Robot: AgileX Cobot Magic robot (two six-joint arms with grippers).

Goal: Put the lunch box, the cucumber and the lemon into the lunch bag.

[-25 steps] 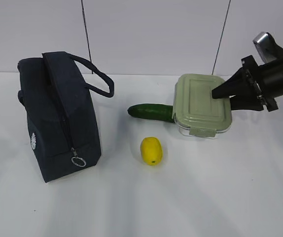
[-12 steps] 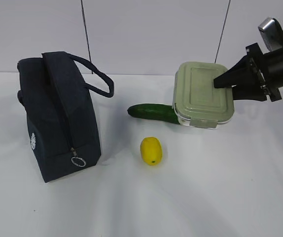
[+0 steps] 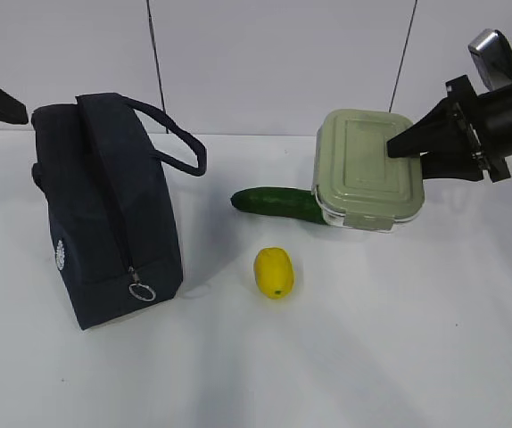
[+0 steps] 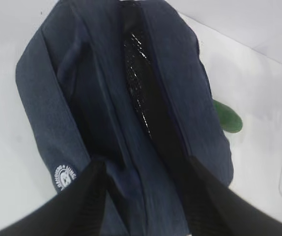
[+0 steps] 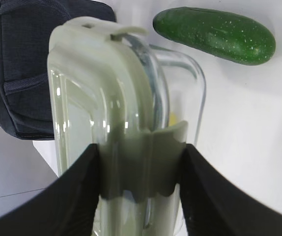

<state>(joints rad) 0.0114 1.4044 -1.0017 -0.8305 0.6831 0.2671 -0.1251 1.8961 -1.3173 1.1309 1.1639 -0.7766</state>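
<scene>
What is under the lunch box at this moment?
The lunch box, gripped by the right gripper, covers the right end of the cucumber. Whether they touch is hidden; its glass base looks empty in the right wrist view.

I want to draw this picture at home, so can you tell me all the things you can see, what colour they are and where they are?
lunch bag: one, dark navy, standing on the left of the table, zipper ring at its front.
cucumber: one, dark green, lying in the middle, its right end hidden behind the lunch box.
lemon: one, bright yellow, alone in front of the cucumber.
lunch box: one, clear with a pale green lid, on the right, tilted and held.
table: one, white, under everything.
left gripper: one, black, just left of the lunch bag's top, holding nothing.
right gripper: one, black, clamped on the lunch box's edge.
</scene>
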